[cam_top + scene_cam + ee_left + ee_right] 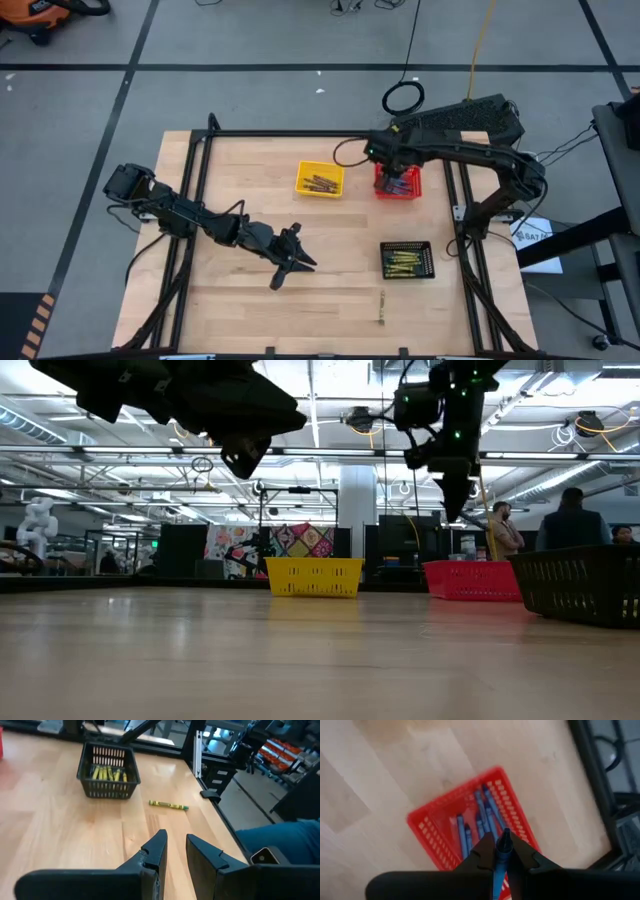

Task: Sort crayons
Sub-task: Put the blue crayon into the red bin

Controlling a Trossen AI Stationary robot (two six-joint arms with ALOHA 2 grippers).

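Observation:
My right gripper (pixel 502 851) hangs above the red basket (pixel 427 827), shut on a blue crayon (pixel 504 842). Several more blue crayons (pixel 480 820) lie on the floor of that basket. The yellow basket (pixel 320 180) holds brown crayons, and the black basket (pixel 407 260) holds yellow-olive crayons (pixel 107 772). One yellow-olive crayon (pixel 168 805) lies flat on the table near the front edge. My left gripper (pixel 176 851) hovers open over the table's left middle, with nothing between its fingers. My right gripper pinches the blue crayon between its two fingers. The crayon's pointed end (pixel 505 836) sticks out past the fingertips. The fingers point steeply down and the crayon runs along them. It is lifted clear above the red basket.
The three baskets stand apart on the table, with the yellow one left of the red one (pixel 398 184) at the back. Black frame rails (pixel 200 180) run along the table's sides. People stand in the room behind the table.

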